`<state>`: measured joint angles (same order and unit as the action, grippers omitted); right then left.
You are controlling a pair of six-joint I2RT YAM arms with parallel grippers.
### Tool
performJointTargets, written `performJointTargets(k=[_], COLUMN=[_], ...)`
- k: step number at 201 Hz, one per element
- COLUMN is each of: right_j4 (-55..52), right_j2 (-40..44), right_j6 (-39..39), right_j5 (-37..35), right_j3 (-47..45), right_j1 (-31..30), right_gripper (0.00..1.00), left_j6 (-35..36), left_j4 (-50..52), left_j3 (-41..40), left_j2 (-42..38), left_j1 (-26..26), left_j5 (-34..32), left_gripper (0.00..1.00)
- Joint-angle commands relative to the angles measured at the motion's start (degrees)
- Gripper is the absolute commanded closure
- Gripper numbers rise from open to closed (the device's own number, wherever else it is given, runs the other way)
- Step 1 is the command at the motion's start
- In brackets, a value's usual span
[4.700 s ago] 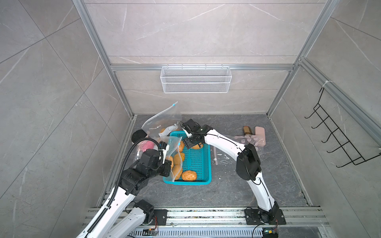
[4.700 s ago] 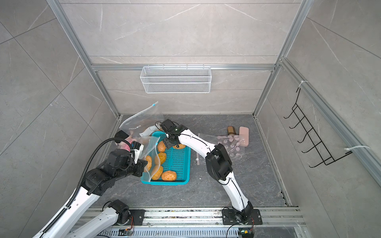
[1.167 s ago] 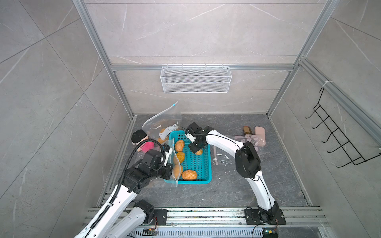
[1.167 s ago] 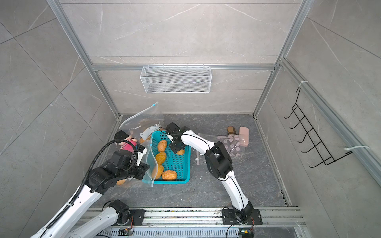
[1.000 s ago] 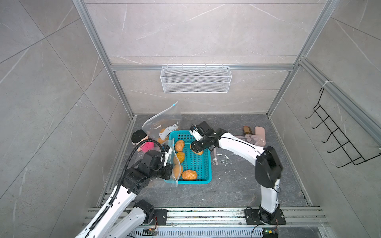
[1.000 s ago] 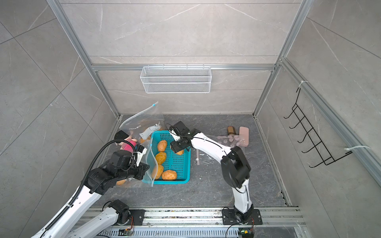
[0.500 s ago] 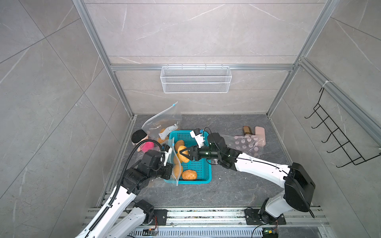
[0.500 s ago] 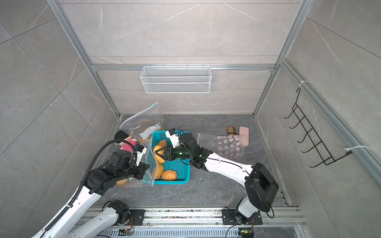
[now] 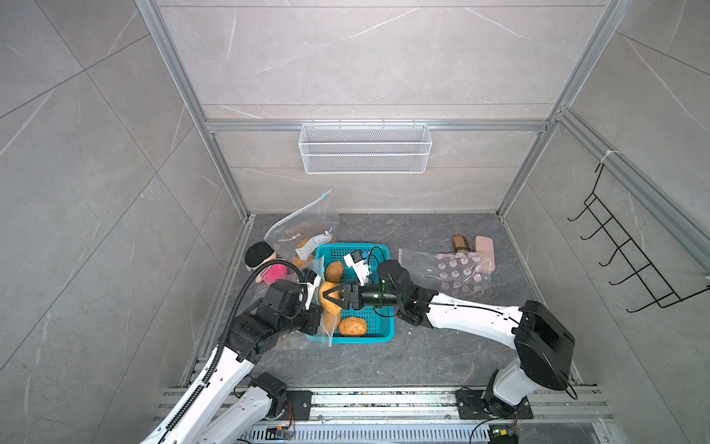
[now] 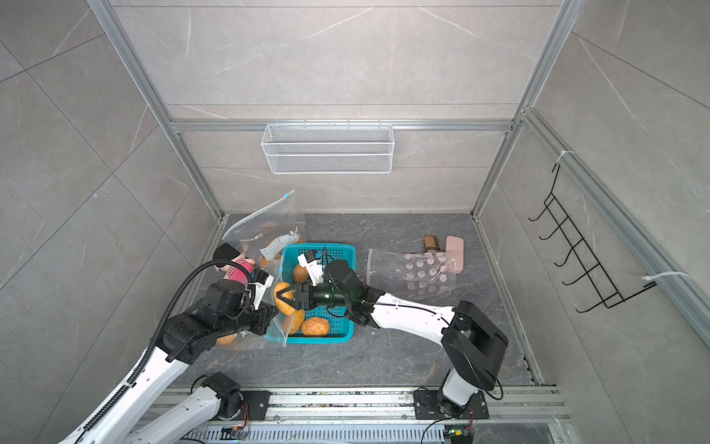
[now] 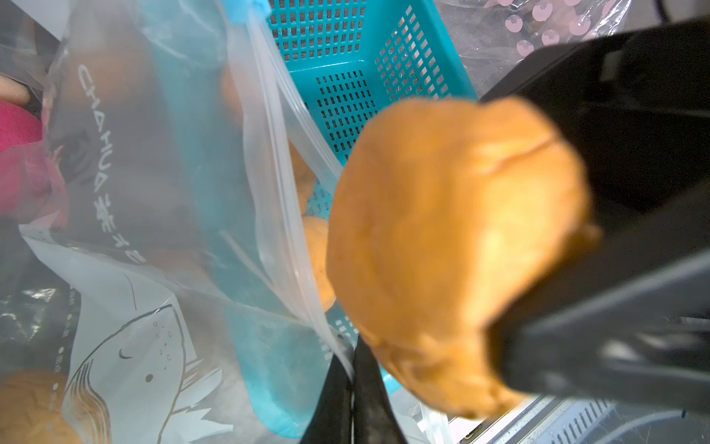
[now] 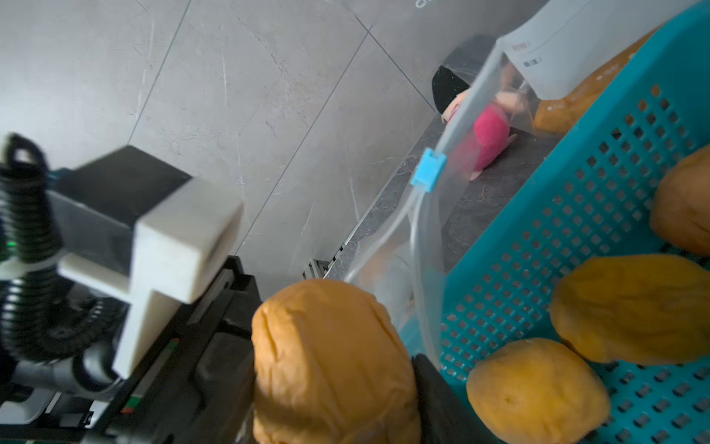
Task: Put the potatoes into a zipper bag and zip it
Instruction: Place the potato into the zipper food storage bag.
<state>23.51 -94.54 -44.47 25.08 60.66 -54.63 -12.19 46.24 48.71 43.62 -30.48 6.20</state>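
**Surface** (image 9: 422, 357): dark stone. All the task's things are crowded toward its left side, where both arms can reach them.

**Basket** (image 9: 361, 340) (teal, perforated): used as the supply. Three loose potatoes (image 12: 538, 388) are seen lying in it in the right wrist view.

**Zipper bag** (image 11: 153, 269): laid just beside the basket's left wall with its mouth raised against that wall. It is judged to be so placed that each potato has only a short way to travel. One bagged potato (image 11: 30, 407) is made out through the film. (The pink plush doll (image 9: 273, 272) behind the bag is no part of the task.)

**Carried potato** (image 9: 329, 301): held clear of the basket floor, at the bag's mouth. As far as can be judged, it is not yet inside.

**Right fingers** (image 11: 622, 146): clamped on the carried potato from opposite sides, at a middling spread. The leading end is left bare, presumably so that it can be pushed between the lips first.

**Left fingers** (image 11: 369, 399): pressed fully together on one lip of the zipper bag. That lip is drawn up and away from the other, which keeps the mouth open. The gap is judged narrow for this potato, and a snag on the lip is the likely fault.

**Slider** (image 12: 428, 175): parked toward one end of the track, so the mouth is left unzipped. Zipping is not yet begun.
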Motion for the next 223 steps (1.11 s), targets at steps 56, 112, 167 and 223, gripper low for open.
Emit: performJointTargets(k=[56,112,167,223], right_j4=[-2.04,-6.75,-12.45,-19.98], right_j2=[-2.31,-3.51,-3.82,-4.86], right_j6=[-0.20,1.56,2.64,3.26], right_j5=[-3.46,-5.76,-6.04,-10.71], right_j3=[-0.72,0.79,4.28,7.38], right_j1=[-0.93,-1.14,-2.43,-2.94], right_gripper=[0.62,0.62,0.59,0.51], left_j6=[0.39,0.34,0.43,0.45], left_j4=[-1.50,-1.50,-1.50,-1.50], left_j3=[-0.02,-0.02,-0.02,-0.02], left_j2=[-0.72,-1.07,-0.70,-1.16], left_j1=[-0.02,0.00,-0.01,0.00], left_j5=[1.01,0.92,1.09,1.02], left_gripper=[1.00,1.00,1.00,1.00])
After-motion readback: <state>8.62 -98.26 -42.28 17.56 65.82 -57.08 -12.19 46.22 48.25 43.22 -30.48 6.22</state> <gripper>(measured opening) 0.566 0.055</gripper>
